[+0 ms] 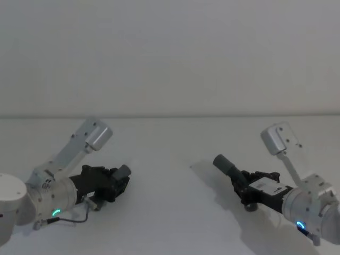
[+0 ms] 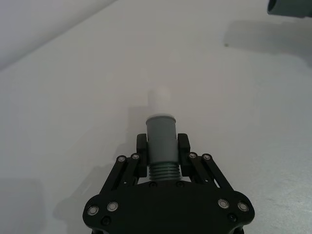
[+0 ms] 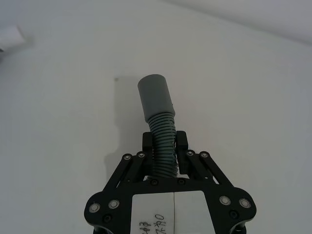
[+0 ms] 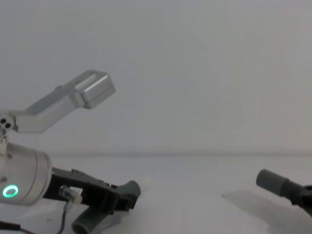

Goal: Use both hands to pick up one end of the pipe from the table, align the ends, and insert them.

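Observation:
My left gripper (image 1: 118,183) is shut on one end of the pipe, a smooth grey cuff (image 2: 161,132) with a narrower white tip (image 2: 157,97) sticking out past the fingers. My right gripper (image 1: 245,187) is shut on the ribbed hose (image 3: 164,141) just behind the other end, a plain grey socket cuff (image 3: 156,95). Both ends are held above the table (image 1: 170,212), apart, with the socket cuff (image 1: 226,164) angled toward the left gripper. In the chest view the left gripper (image 4: 121,199) and its cuff (image 4: 130,187) sit low left, and the socket cuff (image 4: 273,181) low right. The pipe's middle is hidden.
The white table runs back to a white wall (image 1: 170,53). A short stretch of dark hose (image 4: 87,222) shows under the left gripper. Each wrist carries a silver camera bracket (image 1: 95,135) sticking up above the arm.

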